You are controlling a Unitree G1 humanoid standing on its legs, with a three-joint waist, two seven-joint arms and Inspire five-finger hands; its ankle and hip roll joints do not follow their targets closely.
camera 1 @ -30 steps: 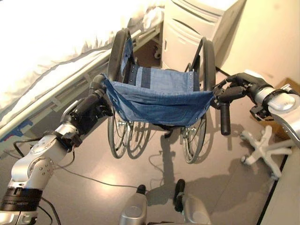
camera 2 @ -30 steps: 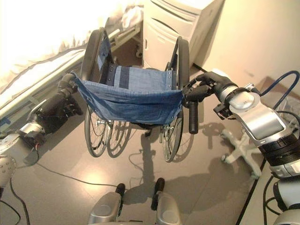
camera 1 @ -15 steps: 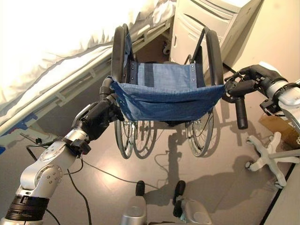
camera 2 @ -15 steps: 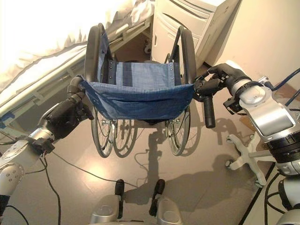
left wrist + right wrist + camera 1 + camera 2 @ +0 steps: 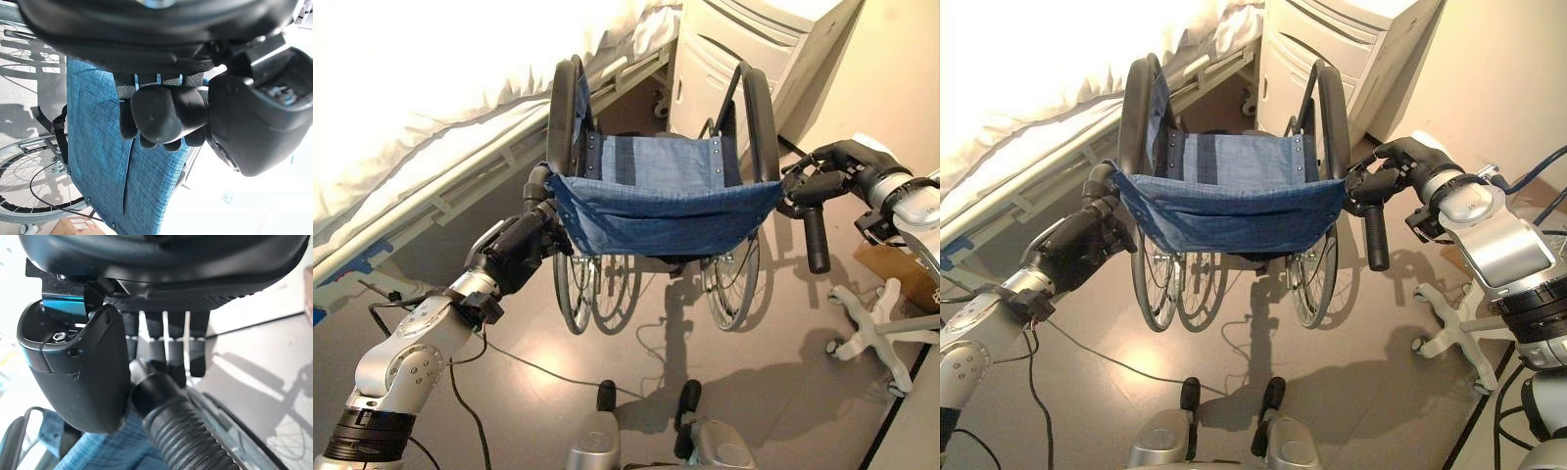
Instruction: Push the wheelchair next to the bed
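The wheelchair (image 5: 661, 201) has a blue cloth back and black wheels. It stands in front of me with its left wheel close to the bed (image 5: 421, 108), which carries white bedding. My left hand (image 5: 514, 257) is shut on the left push handle (image 5: 159, 115), its fingers curled round the grip's end. On the other side my right hand (image 5: 837, 174) is shut on the top of the right push handle (image 5: 817, 243), whose ribbed black grip (image 5: 181, 431) hangs down below the fingers.
A white cabinet (image 5: 744, 59) stands just beyond the wheelchair's right wheel. The bed's metal side rail (image 5: 460, 186) runs along the left. At the right are a white star-shaped chair base (image 5: 871, 328), a cardboard box (image 5: 889, 266) and the wall.
The whole view has shifted since a second ago. Both hands have kept hold of the push handles. The wheelchair now stands at a wider angle to the bed, and little has changed in the last half second.
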